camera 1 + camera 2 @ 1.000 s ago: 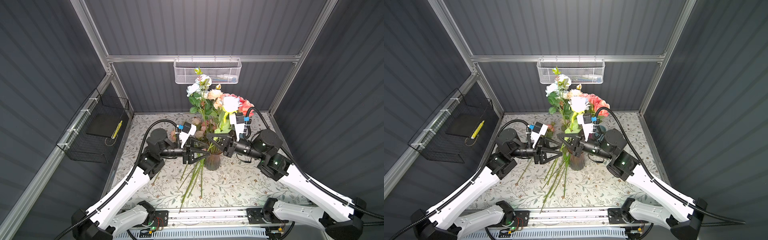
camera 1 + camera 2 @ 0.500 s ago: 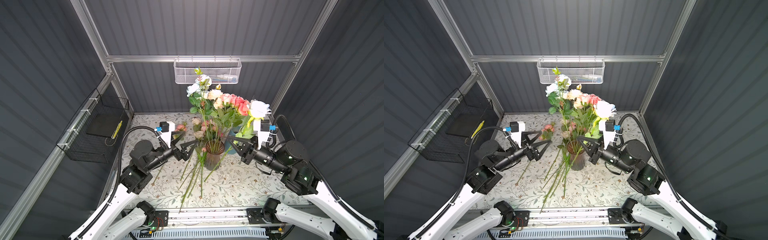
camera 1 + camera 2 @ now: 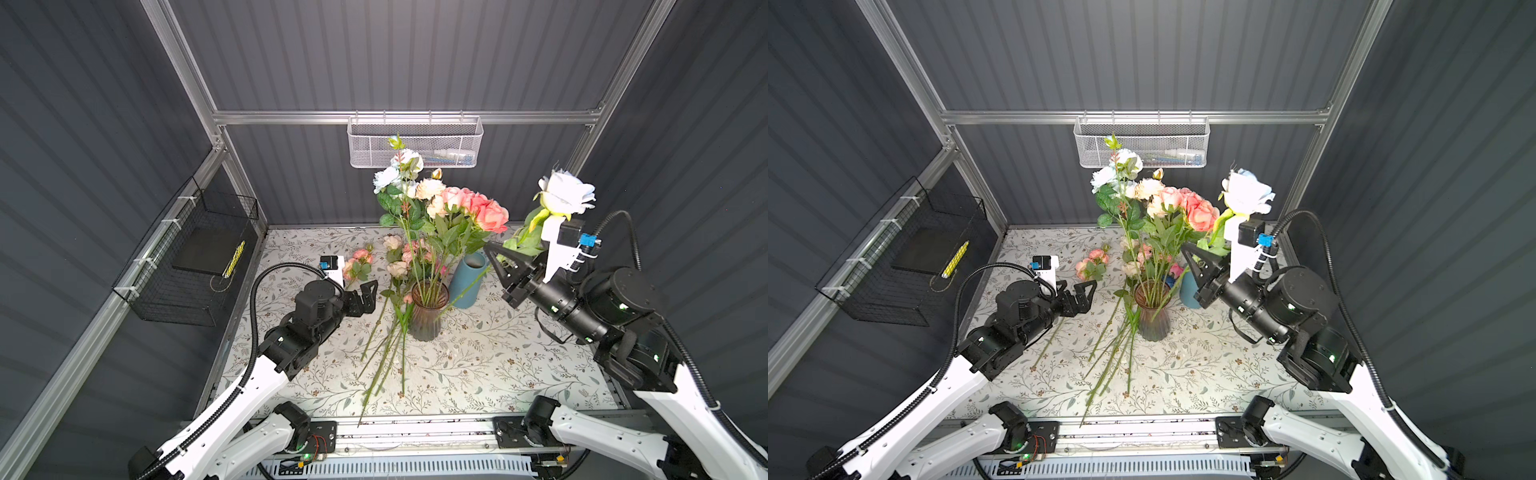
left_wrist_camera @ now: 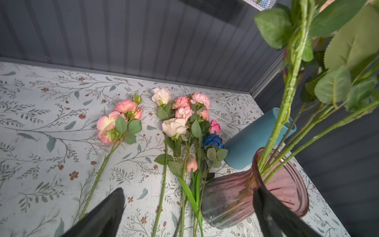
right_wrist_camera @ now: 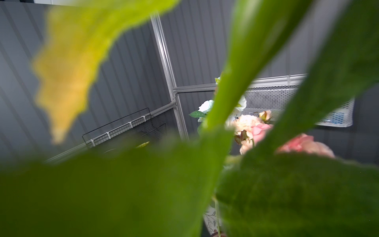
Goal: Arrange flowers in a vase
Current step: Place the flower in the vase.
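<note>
so the right pincer (image 3: 497, 261) is clenched on the white rose (image 3: 564, 194) by its stem, right of the pink vase (image 3: 428, 318), left pincer (image 3: 368, 296) released

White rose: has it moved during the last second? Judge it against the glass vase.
Yes. The white rose has swung away from the glass vase, out toward the robot's right-hand wall.

Both top views look steeply down from high above the near edge over the whole tabletop (image 3: 498, 374); the left wrist view sits low above it facing far, and the right wrist view is crowded by blurred leaves (image 5: 102, 195).
</note>
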`<state>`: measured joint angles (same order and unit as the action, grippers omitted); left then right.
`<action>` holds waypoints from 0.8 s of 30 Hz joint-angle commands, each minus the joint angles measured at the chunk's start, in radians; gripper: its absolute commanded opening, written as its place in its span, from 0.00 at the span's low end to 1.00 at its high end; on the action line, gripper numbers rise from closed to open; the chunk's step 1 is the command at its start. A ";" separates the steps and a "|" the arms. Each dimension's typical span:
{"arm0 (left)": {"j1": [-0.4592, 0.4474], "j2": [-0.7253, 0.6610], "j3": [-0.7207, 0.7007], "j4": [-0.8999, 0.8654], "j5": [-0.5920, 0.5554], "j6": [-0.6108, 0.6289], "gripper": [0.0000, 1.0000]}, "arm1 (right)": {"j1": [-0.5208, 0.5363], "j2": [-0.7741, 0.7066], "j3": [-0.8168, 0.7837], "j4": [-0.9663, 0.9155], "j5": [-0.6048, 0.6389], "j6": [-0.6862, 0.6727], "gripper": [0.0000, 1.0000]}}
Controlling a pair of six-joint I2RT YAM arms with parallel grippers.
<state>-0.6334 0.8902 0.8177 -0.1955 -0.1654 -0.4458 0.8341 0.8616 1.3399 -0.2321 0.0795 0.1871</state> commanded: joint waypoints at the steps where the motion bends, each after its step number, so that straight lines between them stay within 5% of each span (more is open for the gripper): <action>1: 0.000 -0.020 -0.001 0.005 -0.011 -0.016 1.00 | -0.001 0.051 0.034 0.017 0.077 -0.102 0.00; 10: 0.000 -0.027 -0.014 0.004 0.000 -0.028 1.00 | -0.036 0.201 0.026 0.152 0.064 -0.165 0.00; 17: 0.000 -0.035 -0.030 0.001 -0.001 -0.031 1.00 | -0.038 0.246 -0.147 0.231 0.048 -0.097 0.00; 24: 0.000 -0.007 -0.034 0.010 0.007 -0.040 1.00 | -0.032 0.216 -0.343 0.270 0.031 0.045 0.32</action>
<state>-0.6334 0.8738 0.7956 -0.1944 -0.1646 -0.4686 0.7994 1.1084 1.0328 -0.0120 0.1226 0.1566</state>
